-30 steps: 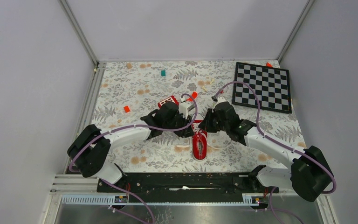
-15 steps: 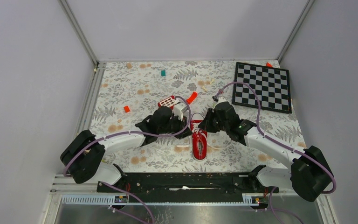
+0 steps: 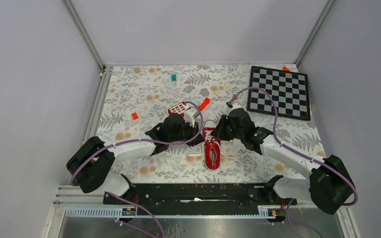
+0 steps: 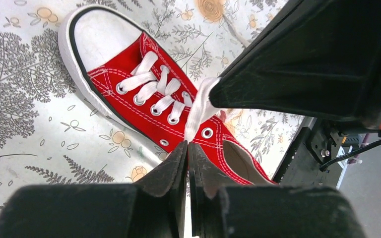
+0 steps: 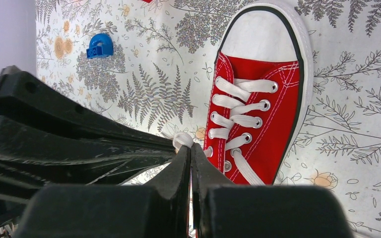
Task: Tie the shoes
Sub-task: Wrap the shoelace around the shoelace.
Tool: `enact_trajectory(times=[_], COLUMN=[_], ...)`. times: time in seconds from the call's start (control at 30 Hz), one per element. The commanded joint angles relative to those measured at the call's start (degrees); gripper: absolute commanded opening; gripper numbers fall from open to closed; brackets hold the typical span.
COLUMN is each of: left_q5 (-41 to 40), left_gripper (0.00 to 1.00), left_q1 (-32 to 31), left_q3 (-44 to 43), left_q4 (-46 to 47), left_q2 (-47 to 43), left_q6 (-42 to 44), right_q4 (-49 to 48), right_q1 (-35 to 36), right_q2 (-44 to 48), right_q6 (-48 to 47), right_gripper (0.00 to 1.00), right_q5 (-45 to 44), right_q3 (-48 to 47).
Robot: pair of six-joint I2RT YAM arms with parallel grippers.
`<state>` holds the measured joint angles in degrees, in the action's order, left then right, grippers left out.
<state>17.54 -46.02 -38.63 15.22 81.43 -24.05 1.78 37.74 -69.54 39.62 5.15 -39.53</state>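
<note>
The left gripper was clenched to a hairline slit on the flat white lace. A short strip of that lace ran from its tips up to the tip of the other arm, just above the top eyelets of the small red canvas low-top sneaker with white rubber sole and toe cap. The sneaker lay on the fern-and-flower printed tablecloth between the two arms, its toe pointing away from their bases. The right gripper was clamped tight too, with a small bunched loop of lace at its tips. I judged the step in hand to be the first crossing of the knot: both arms gripped lace and no bow was formed. The next move would call for passing one end round the other, or drawing the ends apart, with enough pull to cinch but not enough to drag the light sneaker. The left wrist view alone showed the strip stretched between the two tools; it and the top view showed the open heel of the sneaker. The top view hid both sets of fingertips under the wrists, yet only it showed the whole layout: what looked like slack lace on the cloth either side of the sneaker, and the black-and-white folding chessboard well apart at far right. The right wrist view alone showed the bunched loop and a small blue plastic piece off to the left of the toe.
</note>
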Motion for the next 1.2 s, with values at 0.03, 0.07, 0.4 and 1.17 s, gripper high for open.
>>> enact_trajectory(times=[0.03, 0.07, 0.4, 1.17], left_q5=[0.38, 0.67, 1.61, -6.73], left_gripper=[0.08, 0.07, 0.07, 0.34], left_q1=[0.14, 0.14, 0.14, 1.05], left_q3=[-2.76, -2.88, -5.31, -0.15], left_q4=[4.22, 4.66, 5.88, 0.62], left_q2=[2.93, 3.44, 6.42, -2.92], left_q6=[-1.53, -1.86, -2.58, 4.64], right_q4=[-4.01, -4.0, -4.29, -4.39], right_q1=[-0.65, -0.65, -0.65, -0.65], right_q2=[0.34, 0.36, -0.69, -0.41], right_q6=[0.64, 0.64, 0.23, 0.96], right_gripper=[0.0, 0.0, 0.0, 0.0], right_q5=[-0.34, -0.26, 0.83, 0.22], right_q3=[-0.39, -0.41, -0.8, -0.03])
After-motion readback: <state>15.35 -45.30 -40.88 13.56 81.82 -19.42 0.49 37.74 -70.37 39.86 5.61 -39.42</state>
